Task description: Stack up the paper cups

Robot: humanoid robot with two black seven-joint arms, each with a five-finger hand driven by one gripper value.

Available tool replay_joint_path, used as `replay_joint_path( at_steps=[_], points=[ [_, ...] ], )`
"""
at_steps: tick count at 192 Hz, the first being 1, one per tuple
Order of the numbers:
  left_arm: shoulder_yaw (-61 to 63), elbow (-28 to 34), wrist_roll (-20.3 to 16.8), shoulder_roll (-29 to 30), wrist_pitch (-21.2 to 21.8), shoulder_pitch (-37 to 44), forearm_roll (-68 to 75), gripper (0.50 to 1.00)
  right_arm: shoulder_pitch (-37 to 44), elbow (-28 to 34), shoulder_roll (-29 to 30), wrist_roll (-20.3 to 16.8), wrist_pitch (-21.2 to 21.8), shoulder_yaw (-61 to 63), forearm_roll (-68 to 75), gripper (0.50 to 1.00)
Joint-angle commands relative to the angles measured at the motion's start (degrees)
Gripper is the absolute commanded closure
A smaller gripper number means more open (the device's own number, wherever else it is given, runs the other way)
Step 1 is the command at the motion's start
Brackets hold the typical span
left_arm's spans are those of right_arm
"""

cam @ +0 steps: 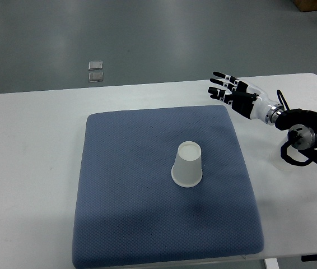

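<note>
A blue mat (119, 224) lies on a white table (29, 157); 2 small squares (96, 70) on the floor

No legible text, label, brand, number or sign anywhere.

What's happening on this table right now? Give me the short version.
A humanoid robot is set up to stack paper cups. Its right hand hangs over the white table at the far right corner of the blue mat, fingers spread and holding nothing. One paper cup shows partly behind the right arm, and another spot of paper cup is upside down near the middle of the mat; whether it is one cup or several nested is unclear. The left arm is out of view.
</note>
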Motion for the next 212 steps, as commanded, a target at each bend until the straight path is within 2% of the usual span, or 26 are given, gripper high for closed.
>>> replay_joint_path(
  at_steps=[1,36,97,151,188,212],
  points=[
    [-0.1,-0.1,0.0,0.0,0.1,0.0,0.0,0.5,0.1,0.0,-0.2,0.2,0.1,0.1,0.0,0.576],
    [-0.2,-0.1,0.0,0.0,0.1,0.0,0.0,0.5,0.2,0.0,-1.8,0.5,0.7,0.1,-0.5,0.576],
    [-0.2,-0.1,0.0,0.0,0.1,0.0,0.0,0.5,0.2,0.5,-5.0,0.6,0.4,0.4,-11.5,0.576],
    [-0.1,-0.1,0.0,0.0,0.1,0.0,0.0,0.5,3.1,1.0,-8.7,0.7,0.6,0.2,-26.2,0.576],
    [-0.1,-0.1,0.0,0.0,0.1,0.0,0.0,0.5,6.0,5.5,-13.5,0.7,0.5,0.0,-41.0,0.576],
    [-0.1,-0.1,0.0,0.0,0.1,0.0,0.0,0.5,6.9,5.8,-16.1,2.4,1.3,-0.3,-47.8,0.576]
  ],
)
